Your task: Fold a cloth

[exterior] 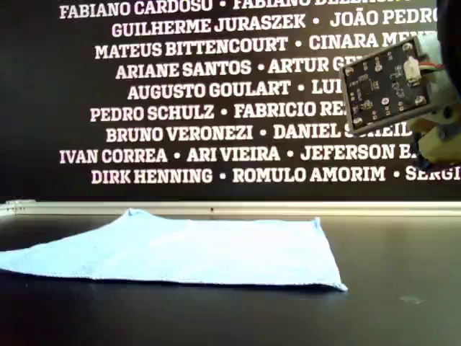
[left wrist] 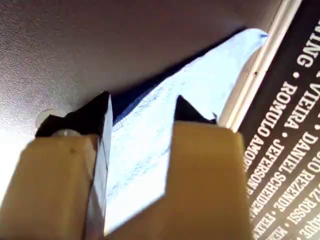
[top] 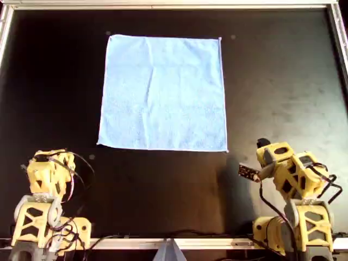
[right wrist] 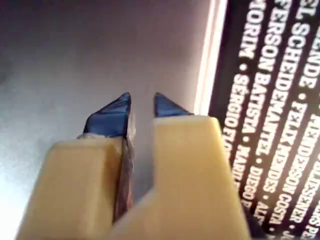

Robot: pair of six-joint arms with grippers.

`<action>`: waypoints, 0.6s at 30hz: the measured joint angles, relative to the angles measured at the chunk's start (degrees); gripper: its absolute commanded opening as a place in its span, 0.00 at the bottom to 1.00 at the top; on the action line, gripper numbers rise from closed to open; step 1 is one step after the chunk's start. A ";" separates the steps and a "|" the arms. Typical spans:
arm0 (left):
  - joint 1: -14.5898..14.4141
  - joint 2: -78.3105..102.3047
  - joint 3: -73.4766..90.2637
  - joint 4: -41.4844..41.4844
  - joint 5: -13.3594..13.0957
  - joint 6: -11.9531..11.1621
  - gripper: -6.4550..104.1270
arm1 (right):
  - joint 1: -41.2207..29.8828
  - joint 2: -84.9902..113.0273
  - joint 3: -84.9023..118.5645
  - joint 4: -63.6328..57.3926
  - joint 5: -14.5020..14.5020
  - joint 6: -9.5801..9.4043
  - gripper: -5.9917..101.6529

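Cloth (top: pixel 163 92) lies flat and unfolded toward the counter's (top: pixel 283 81) far edge, ready for folding. Left jaws (left wrist: pixel 142 112) stand spread, right jaws (right wrist: pixel 142 106) slightly parted; both empty, short of it.

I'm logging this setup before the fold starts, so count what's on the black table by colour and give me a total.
Light blue: 1, the cloth, lying flat and spread out.
Yellow: 2, the left gripper and the right gripper, both with jaws apart and holding nothing.
Total: 3.
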 measured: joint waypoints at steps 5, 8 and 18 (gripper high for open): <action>-0.09 0.00 0.00 -0.09 0.44 0.35 0.50 | 0.26 0.00 -0.62 0.00 -1.23 -0.70 0.41; -2.46 0.00 0.00 -0.09 -0.35 0.35 0.50 | 2.90 0.00 -1.23 0.00 -2.20 -0.70 0.43; -16.52 -6.59 0.00 -0.70 0.70 0.35 0.50 | 10.11 -7.65 -2.46 -0.44 -4.22 -4.92 0.43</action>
